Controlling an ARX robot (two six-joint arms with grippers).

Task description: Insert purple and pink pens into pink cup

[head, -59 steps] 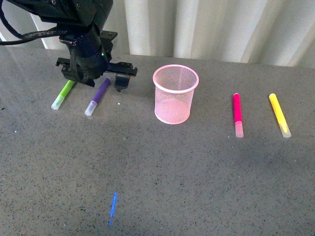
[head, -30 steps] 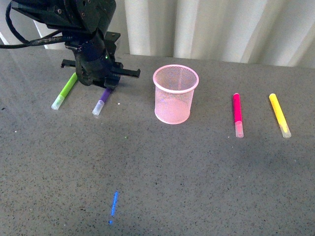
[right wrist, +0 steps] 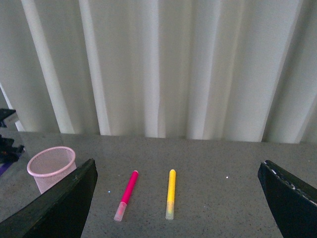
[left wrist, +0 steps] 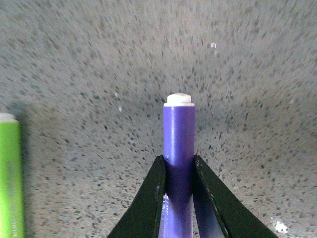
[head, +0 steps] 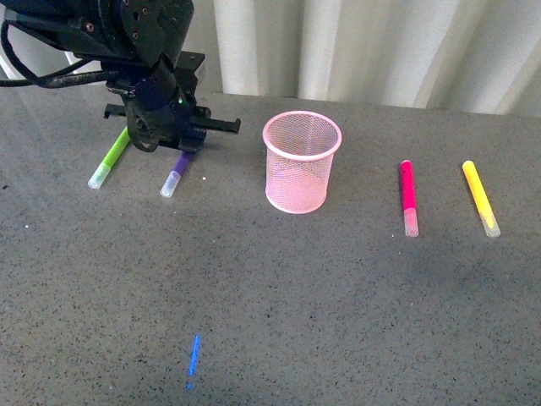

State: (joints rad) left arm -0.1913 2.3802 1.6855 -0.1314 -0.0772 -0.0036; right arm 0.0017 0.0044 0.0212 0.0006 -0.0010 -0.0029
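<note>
- While the left end effector (head: 183, 117) squeezes the purple pen (head: 174, 178), the green marker (head: 110, 159) lies further left of the pink cup (head: 296, 182), and nothing grips it.
- Both black fingers (left wrist: 148, 198) press the pen's sides. Its pale cap looks to rest on the worktop (head: 254, 296), left of the cup.
- It should lift gently and hold tight. Then it should carry the pen over the cup's mouth, stand it up and let go low, so the cup does not tip.
- One second ago those fingers were spread wide. The pen lay at much the same slant, with its cap about as far from the cup.
- Right of the cup lie the pink pen (head: 408, 196), then the yellow marker (head: 479, 196), as before.
- The right end effector (right wrist: 177, 166) is spread wide and holds nothing.
</note>
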